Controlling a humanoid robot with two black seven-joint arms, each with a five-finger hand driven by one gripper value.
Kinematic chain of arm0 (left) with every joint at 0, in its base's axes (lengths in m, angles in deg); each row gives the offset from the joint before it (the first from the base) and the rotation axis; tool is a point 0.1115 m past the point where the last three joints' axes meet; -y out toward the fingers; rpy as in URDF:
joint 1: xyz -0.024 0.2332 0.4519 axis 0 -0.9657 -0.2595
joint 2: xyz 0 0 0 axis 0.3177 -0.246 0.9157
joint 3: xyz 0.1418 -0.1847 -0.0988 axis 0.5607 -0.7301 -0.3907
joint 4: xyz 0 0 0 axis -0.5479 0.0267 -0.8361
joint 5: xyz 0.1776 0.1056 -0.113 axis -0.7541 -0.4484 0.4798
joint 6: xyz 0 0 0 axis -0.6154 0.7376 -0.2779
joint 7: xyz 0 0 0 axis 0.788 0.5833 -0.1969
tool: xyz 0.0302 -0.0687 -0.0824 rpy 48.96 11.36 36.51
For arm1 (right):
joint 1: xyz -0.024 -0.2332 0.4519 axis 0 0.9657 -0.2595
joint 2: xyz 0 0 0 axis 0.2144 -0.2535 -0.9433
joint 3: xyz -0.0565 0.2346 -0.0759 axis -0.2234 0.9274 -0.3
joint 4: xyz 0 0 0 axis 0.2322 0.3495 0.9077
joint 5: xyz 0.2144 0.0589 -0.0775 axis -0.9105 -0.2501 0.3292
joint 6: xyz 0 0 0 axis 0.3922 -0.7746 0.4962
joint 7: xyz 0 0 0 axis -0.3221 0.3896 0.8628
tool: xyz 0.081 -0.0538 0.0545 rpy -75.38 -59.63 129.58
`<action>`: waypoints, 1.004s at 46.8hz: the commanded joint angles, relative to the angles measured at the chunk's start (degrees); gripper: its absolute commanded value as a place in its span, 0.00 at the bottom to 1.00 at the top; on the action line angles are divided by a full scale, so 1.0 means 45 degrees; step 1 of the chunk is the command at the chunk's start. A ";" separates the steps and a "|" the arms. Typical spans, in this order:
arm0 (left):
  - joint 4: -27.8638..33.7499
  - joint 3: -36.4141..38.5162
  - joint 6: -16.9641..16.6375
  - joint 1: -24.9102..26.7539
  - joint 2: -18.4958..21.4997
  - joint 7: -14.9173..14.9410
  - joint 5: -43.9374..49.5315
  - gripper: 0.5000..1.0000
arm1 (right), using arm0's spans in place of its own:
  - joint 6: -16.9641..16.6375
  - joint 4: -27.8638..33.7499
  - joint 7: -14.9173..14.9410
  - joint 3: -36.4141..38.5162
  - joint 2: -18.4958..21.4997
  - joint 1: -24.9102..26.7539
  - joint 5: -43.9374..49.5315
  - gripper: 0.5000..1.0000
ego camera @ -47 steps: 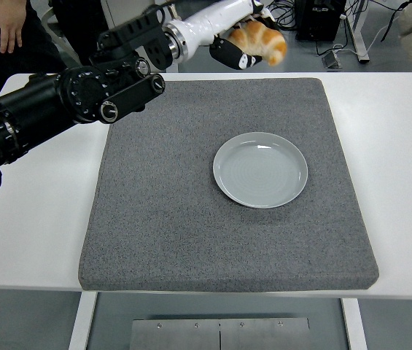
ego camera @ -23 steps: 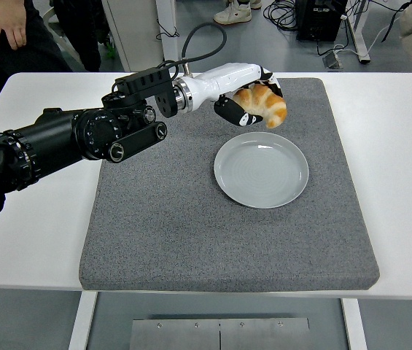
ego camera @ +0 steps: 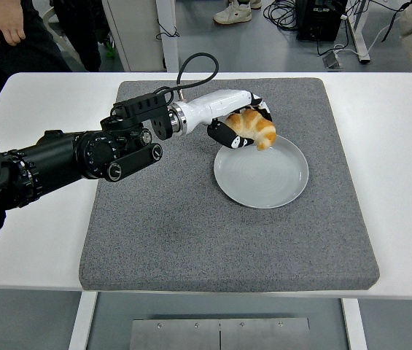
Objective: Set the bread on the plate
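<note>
A golden-brown croissant [ego camera: 253, 127] is held in my left hand [ego camera: 241, 125], whose fingers are curled round it. The hand hangs over the far left rim of the grey-blue plate [ego camera: 264, 179], which lies on the grey mat [ego camera: 191, 233]. The croissant's lower tip is close above the plate's rim; I cannot tell whether it touches. My left arm [ego camera: 82, 153] reaches in from the left edge across the mat. My right arm is out of view.
The mat covers most of the white table [ego camera: 38, 219]. A person [ego camera: 9, 25] stands at the far left corner of the table, one hand hanging down. Cables and equipment lie on the floor beyond the table.
My left hand has come down and toward me with the croissant, from beyond the mat's far edge to just over the plate's far left rim.
</note>
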 commanded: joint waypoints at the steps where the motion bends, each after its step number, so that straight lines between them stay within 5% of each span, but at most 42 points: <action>1: 0.0002 0.0026 0.0001 -0.0086 0.0000 -0.0018 -0.0002 0.00 | 0.0000 0.0001 0.0000 0.0000 0.0000 0.0001 -0.0001 1.00; 18: 0.0686 0.0260 0.0020 -0.0106 0.0000 -0.0995 -0.0021 0.00 | 0.0000 -0.0039 0.0000 0.0000 0.0000 0.0001 0.0018 1.00; 47: 0.0920 0.0260 0.0020 -0.0809 0.0000 -0.1034 -0.0373 0.00 | 0.0000 -0.0039 0.0000 0.0000 0.0000 0.0001 -0.0001 1.00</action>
